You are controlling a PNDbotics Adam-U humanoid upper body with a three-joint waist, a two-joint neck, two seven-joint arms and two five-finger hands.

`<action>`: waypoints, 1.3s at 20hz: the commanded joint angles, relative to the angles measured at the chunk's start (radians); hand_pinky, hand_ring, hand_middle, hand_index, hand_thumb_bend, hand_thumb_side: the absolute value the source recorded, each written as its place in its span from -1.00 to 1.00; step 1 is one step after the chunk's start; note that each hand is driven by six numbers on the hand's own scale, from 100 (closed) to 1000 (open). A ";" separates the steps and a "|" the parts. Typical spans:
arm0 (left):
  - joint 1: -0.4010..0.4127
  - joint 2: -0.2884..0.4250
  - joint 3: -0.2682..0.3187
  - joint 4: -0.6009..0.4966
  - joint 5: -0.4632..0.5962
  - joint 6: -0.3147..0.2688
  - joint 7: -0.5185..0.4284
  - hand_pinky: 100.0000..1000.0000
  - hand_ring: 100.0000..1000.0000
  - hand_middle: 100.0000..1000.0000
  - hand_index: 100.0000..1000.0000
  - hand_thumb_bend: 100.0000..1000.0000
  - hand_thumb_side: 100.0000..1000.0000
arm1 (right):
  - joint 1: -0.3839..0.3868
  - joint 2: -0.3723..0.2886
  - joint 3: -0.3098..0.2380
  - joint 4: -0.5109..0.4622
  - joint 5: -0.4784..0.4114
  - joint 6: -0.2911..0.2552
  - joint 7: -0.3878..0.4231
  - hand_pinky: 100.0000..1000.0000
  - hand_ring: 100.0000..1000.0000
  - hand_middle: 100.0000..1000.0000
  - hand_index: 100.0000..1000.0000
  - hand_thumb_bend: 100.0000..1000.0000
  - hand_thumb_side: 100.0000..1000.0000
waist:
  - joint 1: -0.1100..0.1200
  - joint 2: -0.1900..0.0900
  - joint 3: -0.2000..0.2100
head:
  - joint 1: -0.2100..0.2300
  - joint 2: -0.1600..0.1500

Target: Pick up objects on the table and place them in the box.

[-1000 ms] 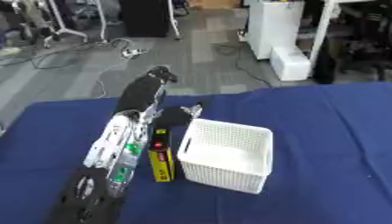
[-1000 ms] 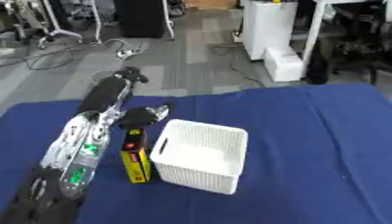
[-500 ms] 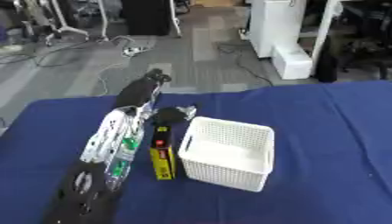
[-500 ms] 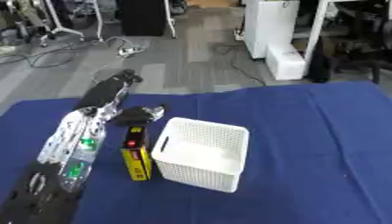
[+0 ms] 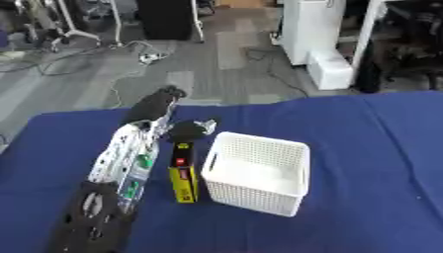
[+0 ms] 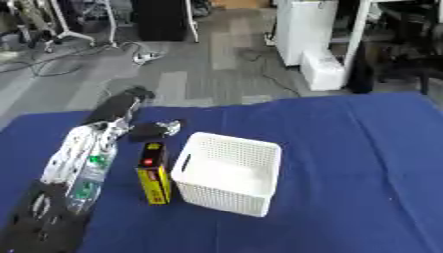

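L arm along tabletop's left edge; left hand (image 5: 154, 105) near far-left corner, above table. Fingers: apart, dark and blurred. One dark finger (image 5: 189, 130) w/ pale tip spread to right of hand, toward far edge. Yellow box (image 5: 183, 171) stands upright, long side just beside white basket (image 5: 286, 148), mid-table. Basket looks empty. R hand not visible. Advice: lower hand to yellow box, close fingers round it, lift clear of rim before moving right, release inside basket.
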 commanded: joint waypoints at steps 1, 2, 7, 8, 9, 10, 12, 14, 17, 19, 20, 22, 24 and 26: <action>-0.013 0.011 0.010 -0.005 -0.006 0.005 -0.015 -0.08 0.43 0.90 0.84 -0.14 0.59 | -0.004 -0.021 -0.006 -0.013 0.000 -0.001 0.000 -0.84 -0.54 -0.52 -0.14 -1.00 1.00 | -0.004 -0.009 0.001 | -0.011 -0.002; -0.012 0.011 0.011 -0.004 -0.006 0.007 -0.019 -0.12 0.42 0.87 0.80 -0.12 0.64 | -0.004 -0.021 -0.006 -0.013 0.000 -0.001 0.000 -0.83 -0.54 -0.52 -0.14 -1.00 1.00 | -0.004 -0.009 0.001 | -0.011 -0.002; -0.011 0.022 0.016 0.007 -0.003 0.022 -0.040 -0.17 0.41 0.79 0.63 0.02 0.68 | -0.005 -0.023 -0.008 -0.013 -0.002 -0.002 0.000 -0.83 -0.54 -0.52 -0.14 -1.00 1.00 | -0.004 -0.010 0.001 | -0.014 -0.001; -0.012 0.024 0.017 0.009 -0.005 0.023 -0.044 -0.20 0.40 0.78 0.61 0.02 0.69 | -0.005 -0.023 -0.008 -0.013 -0.003 -0.002 0.000 -0.83 -0.54 -0.52 -0.14 -1.00 1.00 | -0.004 -0.010 0.000 | -0.014 -0.001; -0.012 0.026 0.018 0.012 -0.009 0.024 -0.048 -0.22 0.39 0.76 0.58 0.03 0.70 | -0.005 -0.023 -0.008 -0.013 -0.003 -0.003 0.000 -0.83 -0.54 -0.52 -0.14 -1.00 1.00 | -0.004 -0.011 0.000 | -0.014 -0.001; -0.013 0.026 0.019 0.013 -0.013 0.025 -0.051 -0.25 0.37 0.74 0.56 0.03 0.71 | -0.006 -0.024 -0.008 -0.013 -0.004 -0.003 0.000 -0.83 -0.54 -0.52 -0.14 -1.00 1.00 | -0.004 -0.011 0.000 | -0.015 0.000; -0.015 0.029 0.021 0.014 -0.023 0.025 -0.057 -0.29 0.34 0.71 0.51 0.01 0.76 | -0.006 -0.024 -0.009 -0.013 -0.005 -0.003 0.000 -0.83 -0.54 -0.52 -0.14 -1.00 1.00 | -0.004 -0.012 0.000 | -0.016 0.000; -0.016 0.030 0.024 0.014 -0.031 0.026 -0.060 -0.32 0.32 0.68 0.48 0.01 0.80 | -0.006 -0.024 -0.009 -0.013 -0.006 -0.002 -0.001 -0.83 -0.54 -0.52 -0.14 -1.00 1.00 | -0.003 -0.012 -0.001 | -0.015 0.000; -0.015 0.031 0.027 0.017 -0.040 0.029 -0.072 -0.33 0.31 0.67 0.45 0.02 0.82 | -0.008 -0.025 -0.010 -0.013 -0.008 -0.002 -0.003 -0.83 -0.54 -0.52 -0.14 -1.00 1.00 | -0.003 -0.013 -0.001 | -0.015 0.002; -0.015 0.031 0.029 0.020 -0.045 0.031 -0.087 -0.35 0.29 0.66 0.44 0.02 0.83 | -0.008 -0.025 -0.010 -0.013 -0.009 -0.002 -0.003 -0.83 -0.54 -0.52 -0.14 -1.00 1.00 | -0.003 -0.013 -0.001 | -0.016 0.002; -0.015 0.031 0.030 0.020 -0.048 0.031 -0.093 -0.37 0.28 0.65 0.44 0.02 0.84 | -0.008 -0.025 -0.010 -0.013 -0.010 -0.001 -0.003 -0.83 -0.54 -0.52 -0.14 -1.00 1.00 | -0.003 -0.013 -0.001 | -0.017 0.002; -0.015 0.030 0.032 0.021 -0.053 0.033 -0.106 -0.43 0.28 0.65 0.44 0.02 0.84 | -0.009 -0.026 -0.010 -0.013 -0.010 -0.001 -0.003 -0.83 -0.54 -0.52 -0.14 -1.00 1.00 | -0.003 -0.013 -0.001 | -0.017 0.003; -0.014 0.029 0.034 0.022 -0.057 0.034 -0.117 -0.47 0.28 0.64 0.44 0.01 0.86 | -0.009 -0.026 -0.011 -0.013 -0.010 -0.001 -0.003 -0.83 -0.54 -0.52 -0.14 -1.00 1.00 | -0.003 -0.013 -0.001 | -0.017 0.005; -0.012 0.028 0.035 0.020 -0.059 0.031 -0.122 -0.49 0.26 0.63 0.43 0.01 0.86 | -0.008 -0.026 -0.011 -0.013 -0.010 0.000 -0.002 -0.83 -0.54 -0.52 -0.14 -1.00 1.00 | -0.003 -0.013 0.000 | -0.018 0.005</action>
